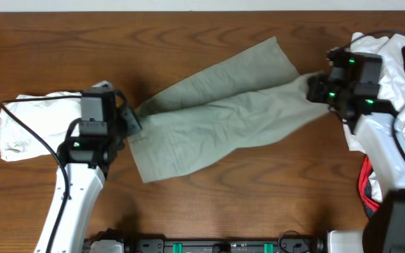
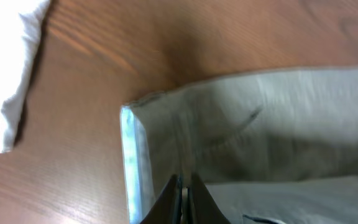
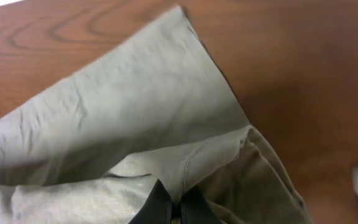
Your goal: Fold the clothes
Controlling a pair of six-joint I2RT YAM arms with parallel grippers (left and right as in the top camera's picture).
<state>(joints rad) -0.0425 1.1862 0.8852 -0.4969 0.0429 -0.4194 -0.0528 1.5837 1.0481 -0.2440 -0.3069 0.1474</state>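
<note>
— Khaki-beige woven trousers [image 1: 216, 119]: where did they lie, and what held them?

— Slantwise across the middle of the brown wooden table [image 1: 188, 28], drawn out between the two arms. The left gripper [image 1: 133, 121] was closed tight on the waist end, just beside the pale blue waistband lining [image 2: 129, 155]. The right gripper [image 1: 316, 88] was likewise pinched shut, on the hem of one leg. The other leg fanned out flat toward the far edge, free of either claw.

— Which step did that represent?

— Most likely the laying-out before the first fold. The cloth was stretched lengthwise, but the two legs were splayed apart rather than stacked. The held hem was lifted clear of the wood; whether the held waist end was too could not be told.

— And the remaining clothes?

— A crumpled white garment [image 1: 30, 123] lay at the left arm's side. A heap of white, black and red-trimmed clothes [image 1: 399, 63] lay at the right arm's side, behind the right gripper.

— What did the next move call for?

— Probably opening both grippers to let the trousers down on the table, then taking a fresh hold. A slack pull would likely wrinkle the soft fabric.
</note>
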